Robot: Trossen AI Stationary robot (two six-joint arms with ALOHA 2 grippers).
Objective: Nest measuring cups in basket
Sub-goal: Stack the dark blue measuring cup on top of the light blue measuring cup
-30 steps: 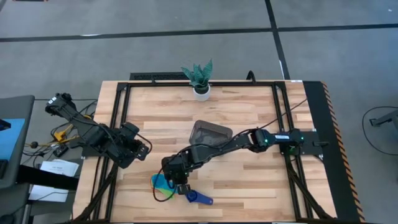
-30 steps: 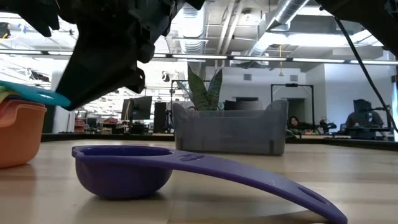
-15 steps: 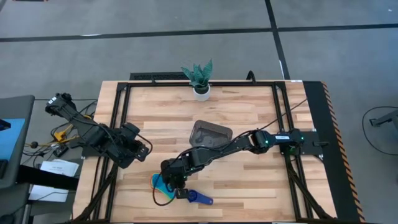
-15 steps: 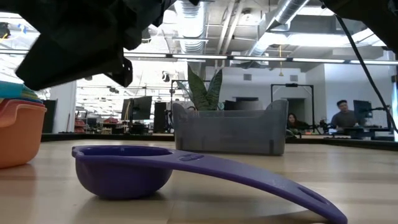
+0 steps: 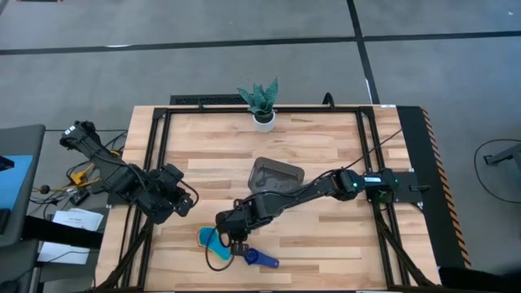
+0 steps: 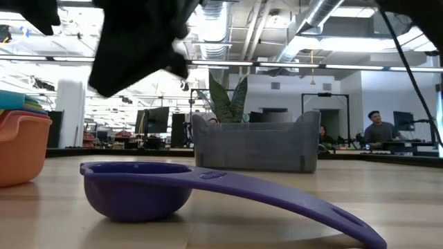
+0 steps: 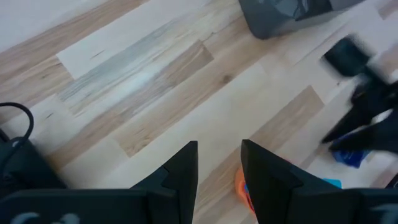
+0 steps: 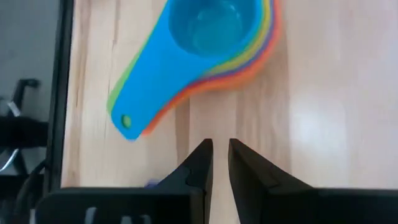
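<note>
A nested stack of measuring cups (image 8: 217, 37), light blue on top and orange at the bottom, sits on the table near its front left (image 5: 212, 240), handles fanned out. A dark blue cup (image 6: 138, 190) rests alone on its bowl, just right of the stack (image 5: 260, 259). The grey basket (image 5: 275, 175) stands at mid-table. My right gripper (image 8: 219, 155) hangs above the table beside the stack (image 5: 234, 242), open by a narrow gap with nothing between its fingers. My left gripper (image 7: 219, 155) waits open over the table's left side (image 5: 183, 203).
A white pot with a green plant (image 5: 262, 110) stands at the far edge, behind the basket (image 6: 256, 145). Black frame rails run along the table's left and right sides. Bare wood lies right of the dark blue cup and around the basket.
My right gripper has come away from the light blue cup's handle, rising above the stack and drifting a little toward the table's right while rolling at the wrist. The light blue cup stays on top of the stack. The dark blue cup has kept still.
</note>
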